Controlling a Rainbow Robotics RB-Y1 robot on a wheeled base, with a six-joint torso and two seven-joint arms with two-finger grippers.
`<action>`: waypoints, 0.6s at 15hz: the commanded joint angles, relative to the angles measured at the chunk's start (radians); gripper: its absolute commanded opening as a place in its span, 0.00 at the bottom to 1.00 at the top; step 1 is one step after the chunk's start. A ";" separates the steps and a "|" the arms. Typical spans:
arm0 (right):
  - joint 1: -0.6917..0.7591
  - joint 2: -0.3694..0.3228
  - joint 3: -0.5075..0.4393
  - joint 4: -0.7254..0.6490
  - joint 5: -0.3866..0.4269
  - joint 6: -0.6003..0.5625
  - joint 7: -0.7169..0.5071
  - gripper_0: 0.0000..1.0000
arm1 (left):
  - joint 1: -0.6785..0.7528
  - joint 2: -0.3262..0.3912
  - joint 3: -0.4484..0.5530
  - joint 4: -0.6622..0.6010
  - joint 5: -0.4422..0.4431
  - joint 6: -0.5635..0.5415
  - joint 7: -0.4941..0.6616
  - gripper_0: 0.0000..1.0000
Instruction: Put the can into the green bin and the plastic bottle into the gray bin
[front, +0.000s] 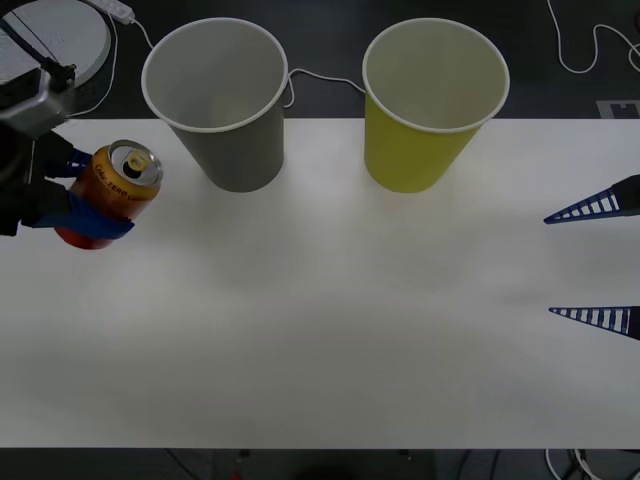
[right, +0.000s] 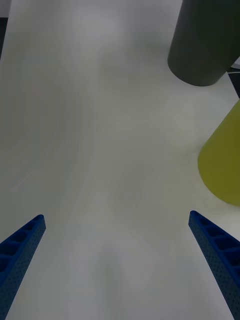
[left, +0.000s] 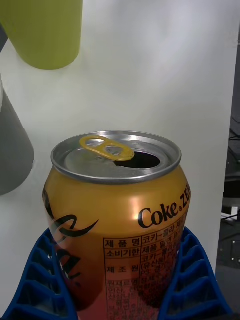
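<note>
Left tool (front: 88, 200) clenched on can (front: 112, 192) at tabletop (front: 330, 330) edge; carry it high past gray bin (front: 216, 100), release over green bin (front: 434, 100); right tool (front: 596, 262) released, parked.

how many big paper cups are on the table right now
2. The gray bin stands at the table's far edge, left of centre; the green bin stands beside it to the right, apart. Both are upright.
</note>
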 joint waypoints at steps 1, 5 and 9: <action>0.000 0.000 0.000 0.000 0.000 0.000 0.000 1.00 | -0.190 0.026 -0.143 -0.009 -0.002 0.000 0.146 0.00; 0.000 0.000 0.000 0.000 0.000 0.000 0.000 1.00 | -0.490 0.017 -0.384 0.042 -0.006 0.029 0.315 0.00; 0.000 0.000 0.000 0.000 0.000 0.000 0.000 1.00 | -0.788 -0.054 -0.637 0.157 -0.014 0.086 0.447 0.00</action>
